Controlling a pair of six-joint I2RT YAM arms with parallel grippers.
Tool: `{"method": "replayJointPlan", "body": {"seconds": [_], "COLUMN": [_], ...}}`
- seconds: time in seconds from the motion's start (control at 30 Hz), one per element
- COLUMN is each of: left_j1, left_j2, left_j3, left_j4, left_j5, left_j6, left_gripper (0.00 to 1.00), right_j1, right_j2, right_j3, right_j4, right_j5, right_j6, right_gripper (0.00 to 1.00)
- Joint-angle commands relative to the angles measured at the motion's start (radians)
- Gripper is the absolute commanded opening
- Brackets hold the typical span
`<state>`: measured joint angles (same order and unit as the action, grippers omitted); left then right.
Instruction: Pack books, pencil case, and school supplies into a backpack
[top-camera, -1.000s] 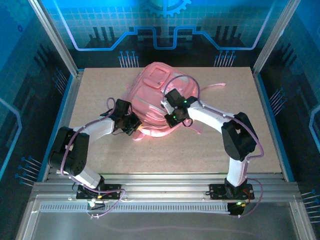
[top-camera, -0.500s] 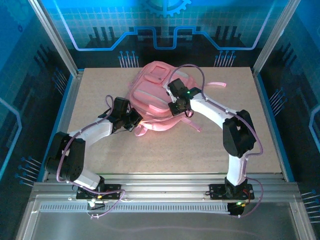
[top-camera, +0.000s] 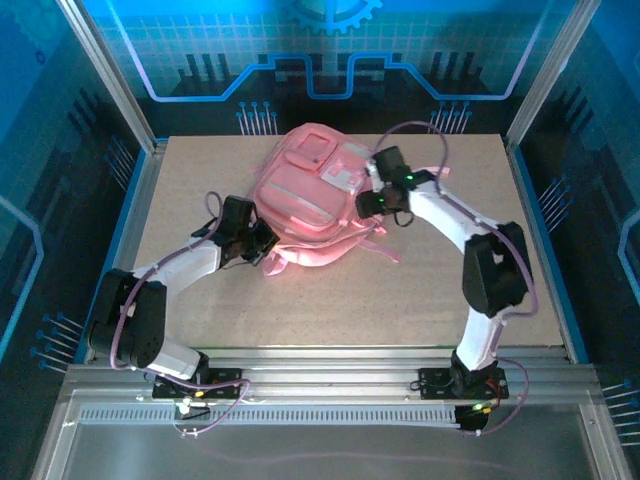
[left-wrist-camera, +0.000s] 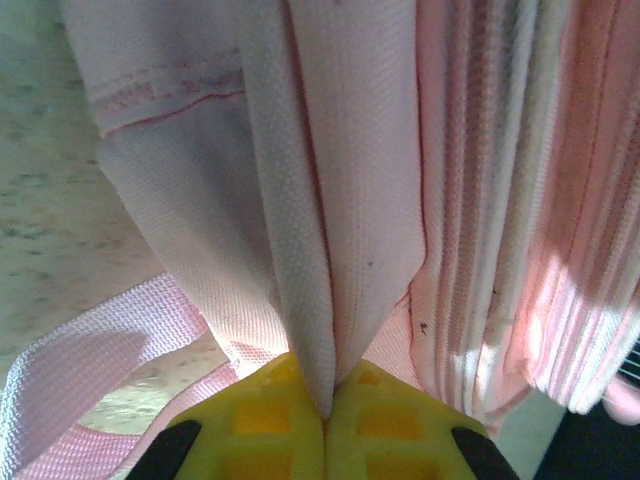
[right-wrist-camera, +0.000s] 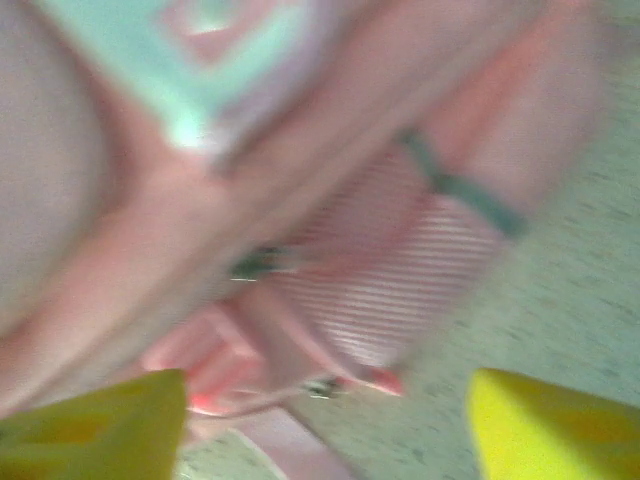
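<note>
Top external: the large pink fabric backpack (top-camera: 310, 195) lies mid-worktop (top-camera: 420, 300). Left wrist: the left jaws are pinched on a fold of the backpack (left-wrist-camera: 330, 200); best to hold that firm. Right wrist, blurred: the right jaws gape wide and empty over its side; steady them before gripping.

Place: a robot lab cell.
Frame: aluminium posts (top-camera: 105, 72) and slotted rails (top-camera: 330, 385) box in the bench.
Walls: blue panels (top-camera: 200, 40) printed with circuit lines and a gear.
Bench: speckled board (top-camera: 330, 300); left arm (top-camera: 185, 265) and right arm (top-camera: 455, 225) bolted at its near edge.
</note>
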<state>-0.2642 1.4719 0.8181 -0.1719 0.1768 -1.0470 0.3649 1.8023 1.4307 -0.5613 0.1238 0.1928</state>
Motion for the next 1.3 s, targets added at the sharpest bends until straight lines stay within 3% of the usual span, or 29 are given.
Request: {"method": "replayJointPlan", "body": {"seconds": [0.0, 0.23, 0.37, 0.43, 0.47, 0.5, 0.53, 0.7, 0.83, 0.93, 0.97, 1.07, 1.13, 1.17, 1.27], "left_j1": [0.004, -0.005, -0.032, -0.042, -0.046, -0.048, -0.049, -0.043, -0.012, 0.069, 0.105, 0.201, 0.229, 0.24, 0.264], "left_j2": [-0.055, -0.105, -0.185, -0.229, -0.253, -0.276, -0.294, -0.363, -0.371, -0.356, -0.348, -0.296, -0.247, -0.219, -0.134], "left_j3": [-0.001, 0.002, -0.026, -0.033, -0.033, -0.029, -0.024, 0.027, 0.039, 0.025, 0.016, -0.007, -0.041, -0.069, -0.117], "left_j4": [-0.051, -0.107, -0.181, -0.243, -0.285, -0.325, -0.358, -0.437, -0.389, -0.309, -0.277, -0.188, -0.09, -0.018, 0.154], "left_j5": [-0.021, 0.005, 0.014, -0.01, -0.035, -0.067, -0.102, -0.273, -0.437, -0.444, -0.439, -0.458, -0.552, -0.575, -0.547], "left_j6": [0.028, 0.054, 0.071, 0.089, 0.1, 0.122, 0.144, 0.303, 0.46, 0.58, 0.612, 0.675, 0.733, 0.785, 0.897], "left_gripper": [0.04, 0.05, 0.14, 0.44, 0.64, 0.91, 0.99, 0.99, 0.99, 0.99, 0.99, 0.99, 0.99, 0.99, 0.99], "right_j1": [-0.018, -0.155, -0.2, -0.225, -0.232, -0.236, -0.237, -0.237, -0.24, -0.239, -0.237, -0.248, -0.251, -0.281, -0.283], "right_j2": [-0.153, -0.336, -0.455, -0.501, -0.519, -0.531, -0.54, -0.519, -0.438, -0.366, -0.378, -0.291, -0.305, -0.292, -0.301], "right_j3": [-0.099, -0.424, -0.686, -0.781, -0.826, -0.867, -0.9, -1.037, -1.037, -1.065, -1.054, -1.083, -1.012, -1.016, -1.013], "right_j4": [0.073, 0.191, 0.436, 0.56, 0.623, 0.694, 0.756, 1.153, 1.274, 1.398, 1.351, 1.496, 1.324, 1.362, 1.336], "right_j5": [-0.042, 0.14, 0.224, 0.218, 0.21, 0.202, 0.199, 0.178, 0.22, 0.226, 0.208, 0.142, 0.106, 0.047, 0.071], "right_j6": [0.031, 0.038, -0.038, -0.051, -0.059, -0.072, -0.084, -0.139, -0.16, -0.167, -0.163, -0.192, -0.187, -0.182, -0.17], "right_gripper": [1.0, 1.0, 1.0, 1.0, 1.0, 1.0, 1.0, 1.0, 1.0, 1.0, 1.0, 1.0, 1.0, 1.0, 1.0]}}
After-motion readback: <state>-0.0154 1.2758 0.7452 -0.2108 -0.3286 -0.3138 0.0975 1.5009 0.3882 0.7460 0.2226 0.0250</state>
